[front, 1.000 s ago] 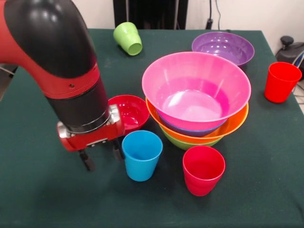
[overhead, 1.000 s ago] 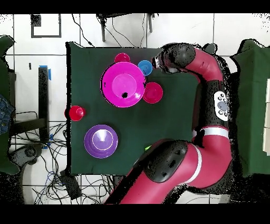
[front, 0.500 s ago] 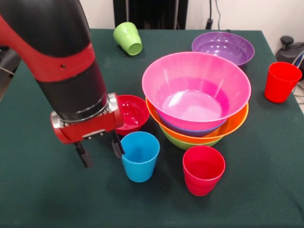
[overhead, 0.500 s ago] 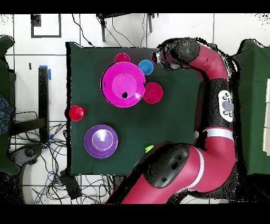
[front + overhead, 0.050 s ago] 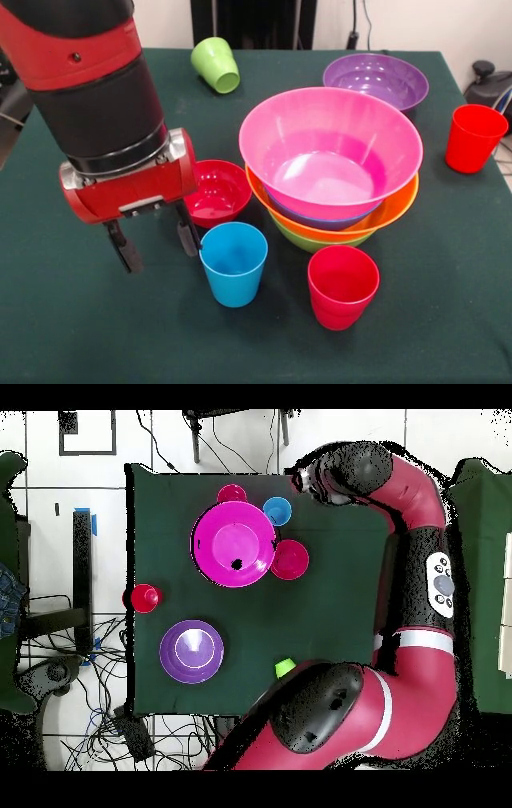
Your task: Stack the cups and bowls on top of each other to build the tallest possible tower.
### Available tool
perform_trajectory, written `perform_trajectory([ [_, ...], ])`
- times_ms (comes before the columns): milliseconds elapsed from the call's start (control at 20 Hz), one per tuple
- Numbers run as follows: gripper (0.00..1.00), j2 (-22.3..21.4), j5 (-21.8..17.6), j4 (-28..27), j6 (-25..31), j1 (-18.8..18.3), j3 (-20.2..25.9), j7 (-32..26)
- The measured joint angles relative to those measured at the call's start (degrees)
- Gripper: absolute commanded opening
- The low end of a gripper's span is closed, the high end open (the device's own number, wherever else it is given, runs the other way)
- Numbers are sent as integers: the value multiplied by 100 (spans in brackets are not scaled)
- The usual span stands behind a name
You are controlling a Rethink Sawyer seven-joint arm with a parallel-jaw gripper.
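Your sky blue tapered plastic cup [image 5: 234, 262] stands upright on the counter [image 5: 448, 264], mouth up. The gripper [image 5: 156, 242] fingers [image 5: 123, 247] are spread wide and empty. One fingertip sits just beside the cup's rim; I can't tell if it touches.

Probably a lab: tiled floor [image 5: 60, 504], loose cables [image 5: 70, 674] around a green-clothed table [image 5: 330, 604]
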Motion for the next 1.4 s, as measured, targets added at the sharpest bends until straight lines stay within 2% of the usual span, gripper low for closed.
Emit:
perform_trajectory([
  [950, 100, 33, 356, 305, -9, -6, 0, 0],
  [1400, 100, 41, 358, 533, -392, -6, -5, 0],
])
